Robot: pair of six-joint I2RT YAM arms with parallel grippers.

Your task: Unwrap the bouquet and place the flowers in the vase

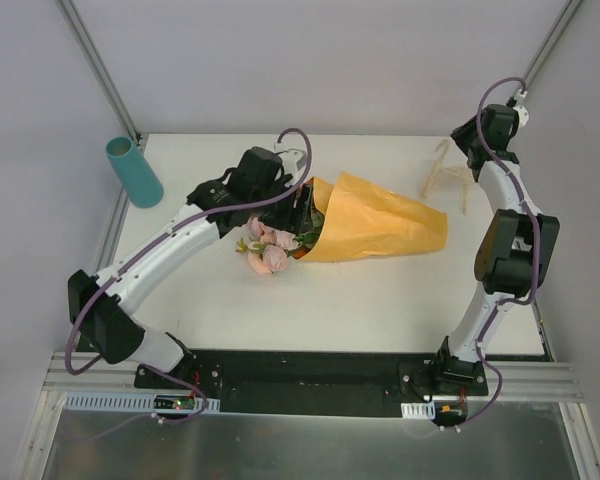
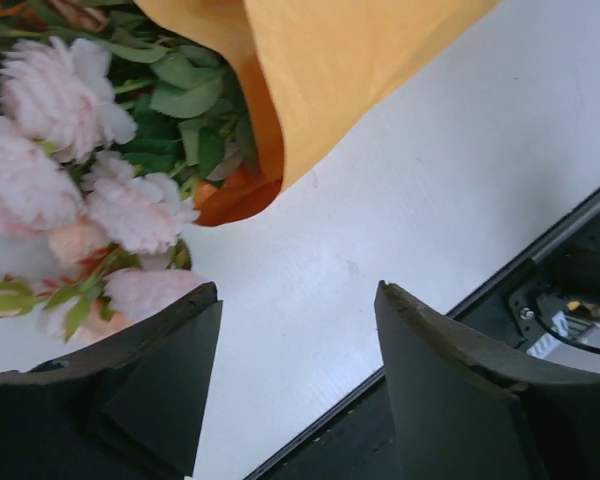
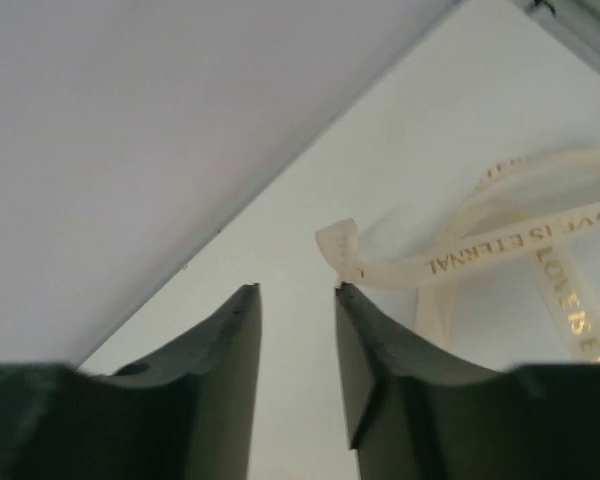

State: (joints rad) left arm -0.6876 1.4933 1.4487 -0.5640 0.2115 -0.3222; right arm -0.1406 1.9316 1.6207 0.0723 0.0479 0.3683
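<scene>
We see a white left arm and right arm, black joints, purple cables, dark curved fingers.

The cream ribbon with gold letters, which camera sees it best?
The right wrist view: the cream fabric ribbon lies close, its gold letters readable. The top view shows only thin pale loops far away. The left wrist view misses it.

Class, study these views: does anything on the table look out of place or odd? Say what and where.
The cream ribbon lies loose near the far right edge of the table, apart from the bouquet, which lies on its side, wrapped in orange paper. The vase sits right at the far left corner.
</scene>
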